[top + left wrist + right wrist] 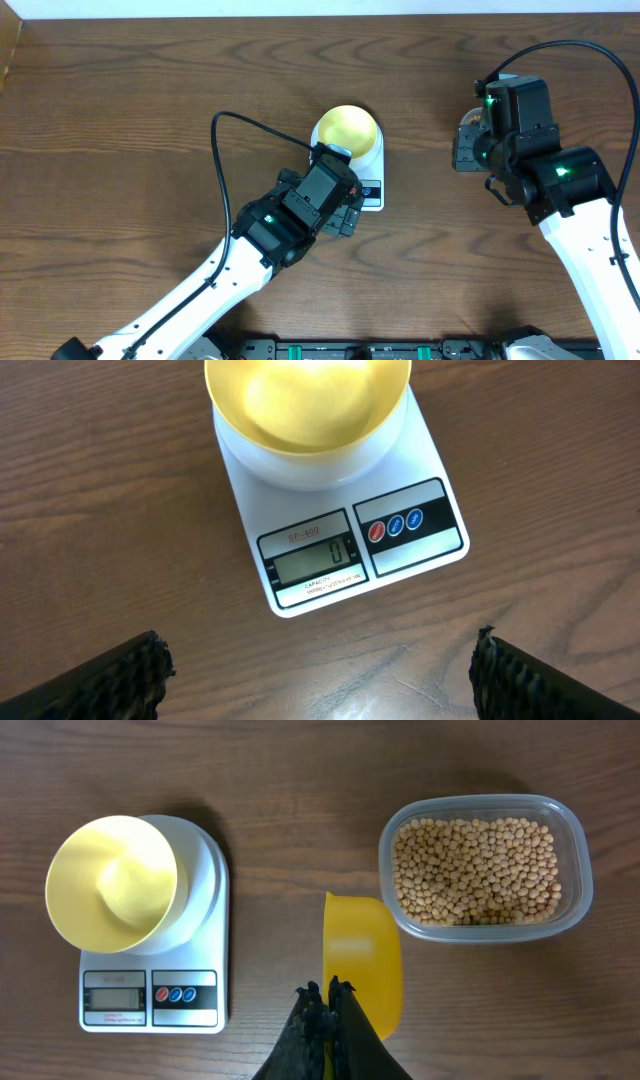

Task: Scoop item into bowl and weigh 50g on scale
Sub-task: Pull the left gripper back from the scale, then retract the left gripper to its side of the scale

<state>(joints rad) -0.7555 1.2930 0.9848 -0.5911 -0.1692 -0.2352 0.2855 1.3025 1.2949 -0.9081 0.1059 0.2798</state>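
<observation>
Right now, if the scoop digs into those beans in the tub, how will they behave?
The beans look small, round and loose, so they'll probably roll and spill off the yellow scoop if tilted. The thin clear tub may slide when pushed.

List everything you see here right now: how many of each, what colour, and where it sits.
bowl: one, pale yellow-green, empty, on the scale
scale: one, white, mid-table, display showing zero
beans: many, tan, in the tub
tub: one, clear plastic, on the table to the right of the scale
scoop: one, yellow, between scale and tub in the right wrist view
table: one, dark brown wood, under everything
left gripper: one, black, open, by the scale's display end
right gripper: one, black, shut on the scoop's handle
</observation>
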